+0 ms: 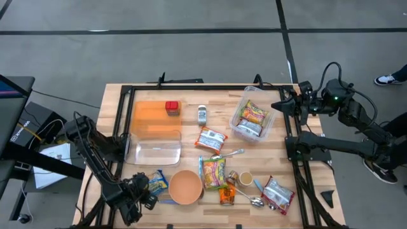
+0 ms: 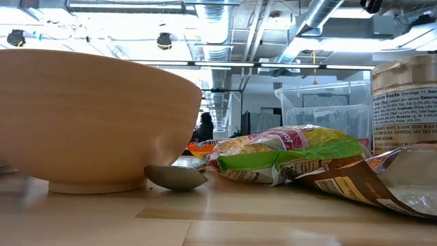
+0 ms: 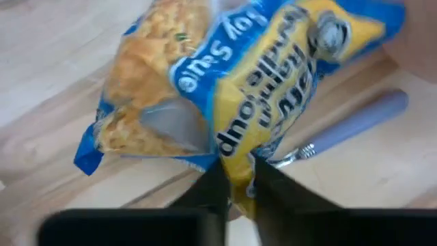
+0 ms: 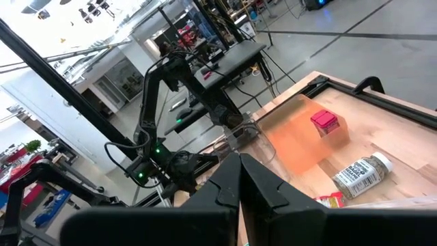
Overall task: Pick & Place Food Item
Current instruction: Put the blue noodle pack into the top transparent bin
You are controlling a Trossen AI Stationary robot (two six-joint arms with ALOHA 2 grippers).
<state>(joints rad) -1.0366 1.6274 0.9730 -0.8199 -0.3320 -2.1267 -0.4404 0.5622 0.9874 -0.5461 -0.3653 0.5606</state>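
Now I see the blue-and-yellow ramen packet [image 3: 232, 89] pinched at its edge between my left gripper's [image 3: 239, 195] fingers, just beside the wooden bowl [image 1: 186, 187]. Farther off, the clear tub [image 1: 253, 121] holds two snack packets. My right gripper [image 4: 239, 179] waits closed, high over the wooden table [image 1: 191, 95].

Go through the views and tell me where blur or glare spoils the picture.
Low view: the wooden bowl close to the lens is soft, and the ceiling lights are blown out. Left wrist view: the ramen packet pinched by the left gripper is blurred. Right wrist view: bright windows wash out the background. High view: evenly lit, no glare.
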